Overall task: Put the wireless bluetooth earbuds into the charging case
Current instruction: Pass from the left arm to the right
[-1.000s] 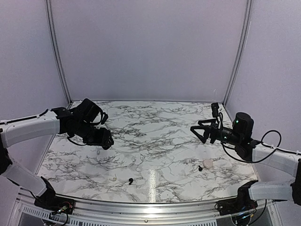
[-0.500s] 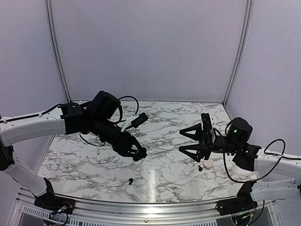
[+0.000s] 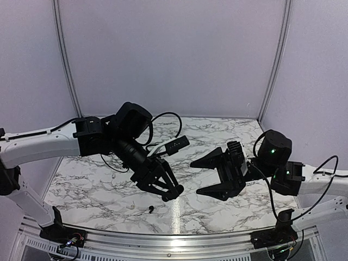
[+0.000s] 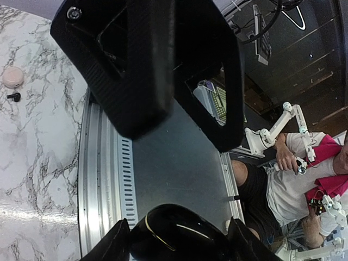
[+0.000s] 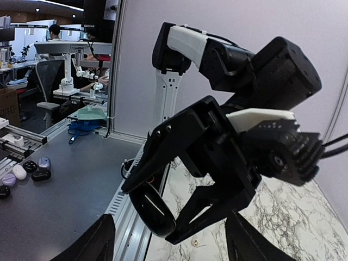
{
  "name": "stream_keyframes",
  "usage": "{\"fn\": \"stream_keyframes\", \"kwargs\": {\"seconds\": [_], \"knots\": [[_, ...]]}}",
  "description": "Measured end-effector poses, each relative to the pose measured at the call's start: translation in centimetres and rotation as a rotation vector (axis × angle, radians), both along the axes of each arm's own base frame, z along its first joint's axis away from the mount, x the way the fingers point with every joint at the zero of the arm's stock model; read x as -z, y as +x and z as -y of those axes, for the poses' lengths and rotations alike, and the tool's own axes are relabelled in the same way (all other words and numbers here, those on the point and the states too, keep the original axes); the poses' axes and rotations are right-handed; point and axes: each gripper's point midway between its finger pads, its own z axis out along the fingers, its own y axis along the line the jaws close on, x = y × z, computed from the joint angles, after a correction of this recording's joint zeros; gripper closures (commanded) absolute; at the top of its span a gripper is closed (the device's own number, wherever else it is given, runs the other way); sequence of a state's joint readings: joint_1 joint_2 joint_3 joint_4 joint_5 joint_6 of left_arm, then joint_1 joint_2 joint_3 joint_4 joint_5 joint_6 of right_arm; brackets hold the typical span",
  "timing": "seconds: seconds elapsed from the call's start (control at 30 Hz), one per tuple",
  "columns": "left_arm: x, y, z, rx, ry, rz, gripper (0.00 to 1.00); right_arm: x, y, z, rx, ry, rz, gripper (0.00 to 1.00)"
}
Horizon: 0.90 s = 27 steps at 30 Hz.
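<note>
My left gripper (image 3: pixel 166 187) hangs over the front middle of the table, shut on a black round puck-like object (image 4: pixel 179 234) with a thin gold line. The puck also shows in the right wrist view (image 5: pixel 155 209). My right gripper (image 3: pixel 208 175) is open and empty, facing the left gripper from the right. The cream-white charging case (image 4: pixel 12 77) lies shut on the marble, with one black earbud (image 4: pixel 13 96) right beside it; both are hidden behind the right gripper in the top view. The other earbud (image 3: pixel 150 208) lies on the table near the front edge, below the left gripper.
The marble table (image 3: pixel 185 136) has an aluminium rail (image 3: pixel 163 239) along its front edge. Grey walls enclose the back and sides. Beyond the front edge lie a dark floor, a person and other benches.
Both arms have swung in toward the table's middle and now face each other. The right gripper has partly closed and now covers the case in the top view.
</note>
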<state>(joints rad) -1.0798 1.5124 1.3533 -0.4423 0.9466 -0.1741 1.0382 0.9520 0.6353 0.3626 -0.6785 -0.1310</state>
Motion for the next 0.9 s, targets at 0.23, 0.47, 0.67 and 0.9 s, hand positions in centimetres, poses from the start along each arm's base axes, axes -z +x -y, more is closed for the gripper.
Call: {"fn": "stream_keyframes", "kwargs": {"seconds": [0.23,0.47,0.67,0.9], "knots": [[1.3,-1.5,0.9,0.083,0.019,-0.058,0.60,0.1,-1.7,-1.4,-0.057,-0.045,0.044,0.34],[0.9,-2.0,1.0,0.122,-0.002,-0.070,0.60,0.9,-3.1,-2.0,-0.100,-0.084,0.064,0.36],[0.6,-2.3,0.9,0.139,-0.016,-0.072,0.63,2.2,-3.2,-2.5,-0.110,-0.122,0.060,0.35],[0.7,-2.1,1.0,0.135,-0.019,-0.057,0.64,1.7,-2.9,-2.3,-0.075,-0.111,0.074,0.35]]}}
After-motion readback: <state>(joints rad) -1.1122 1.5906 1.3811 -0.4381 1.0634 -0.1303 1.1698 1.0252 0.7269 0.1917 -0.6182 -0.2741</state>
